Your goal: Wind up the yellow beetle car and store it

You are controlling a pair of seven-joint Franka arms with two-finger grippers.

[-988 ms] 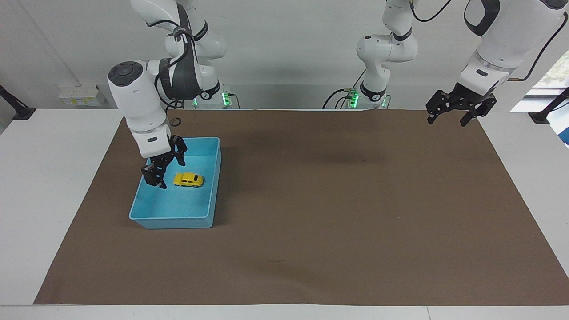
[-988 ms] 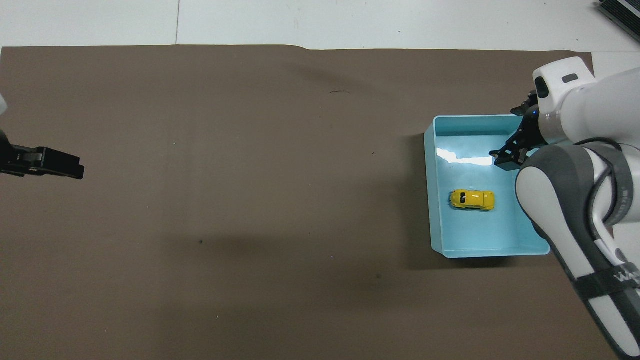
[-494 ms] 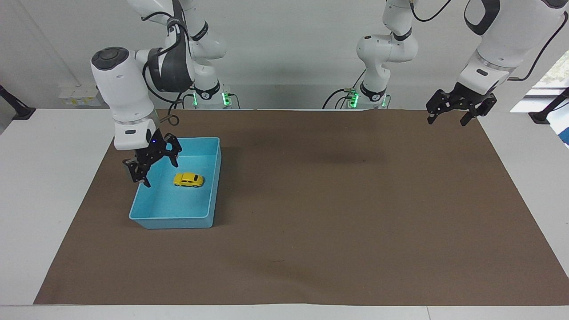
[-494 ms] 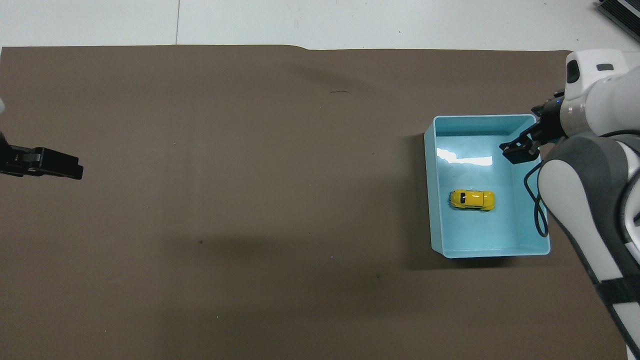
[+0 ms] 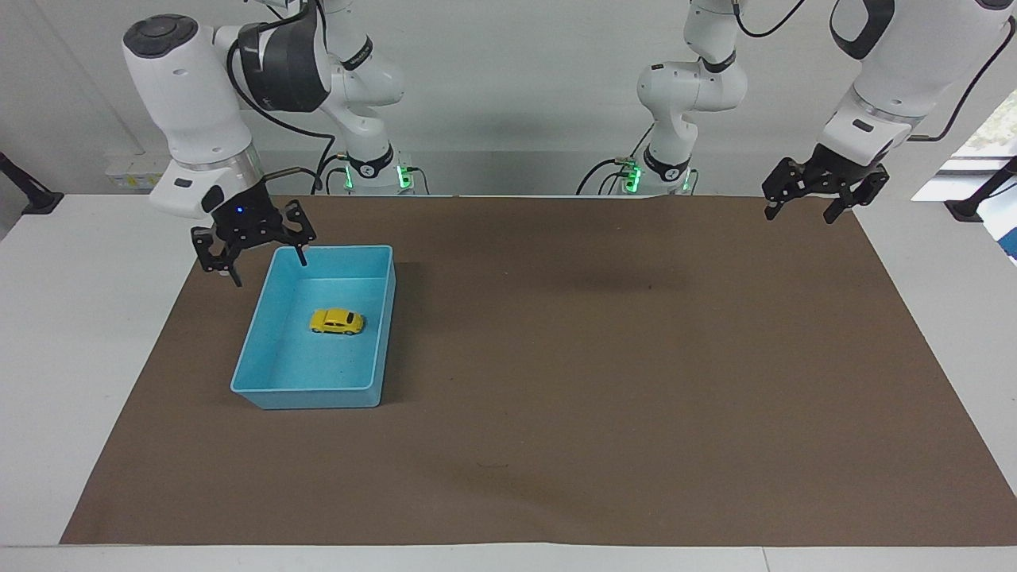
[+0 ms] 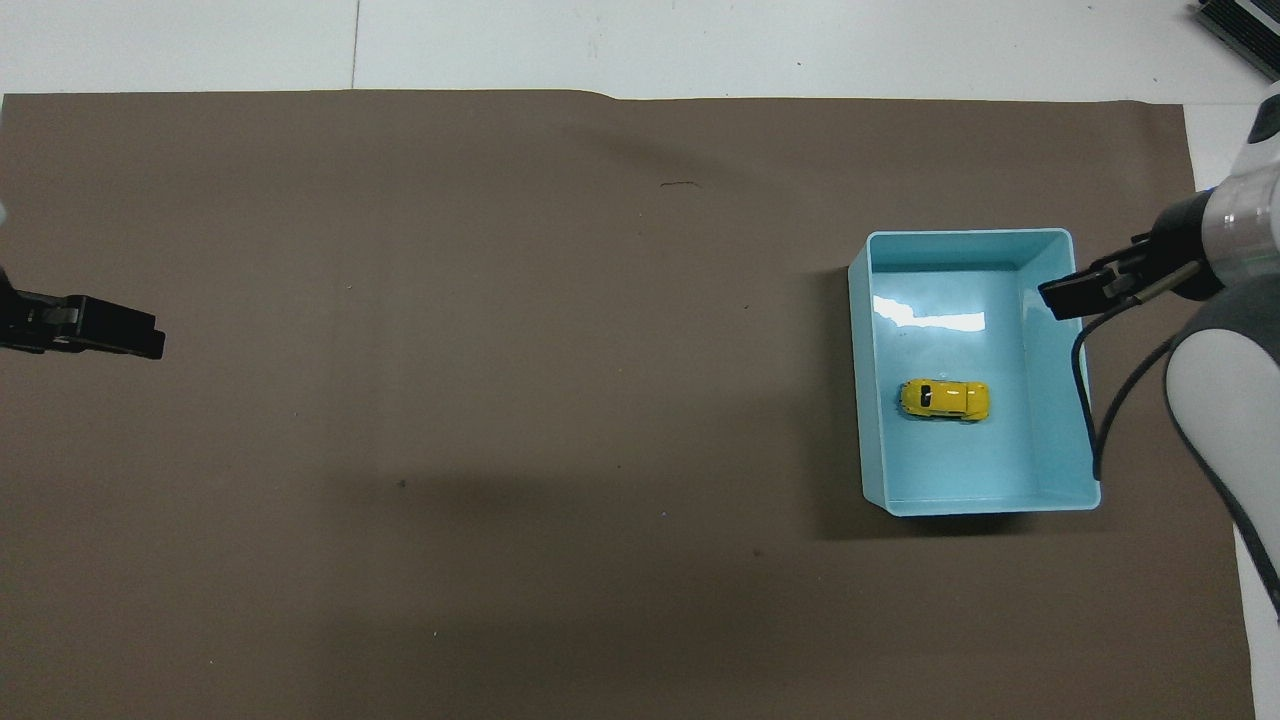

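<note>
Facing view: small yellow beetle-shaped toy car (image 5: 338, 321) sits on its wheels inside the light blue plastic bin (image 5: 274, 389), about mid-floor. Right claw (image 5: 264, 264) hangs empty above the bin's robot-side corner at the right arm's end, fingers spread apart. Left claw (image 5: 799, 211) waits empty over the brown paper mat (image 5: 604, 381) well apart from the bin, fingers apart.

Overhead view: car (image 6: 944, 398) in bin (image 6: 858, 400), touching no wall. Right claw (image 6: 1065, 298) over the bin's rim, left claw (image 6: 150, 340) over the brown mat near the picture's left edge.
</note>
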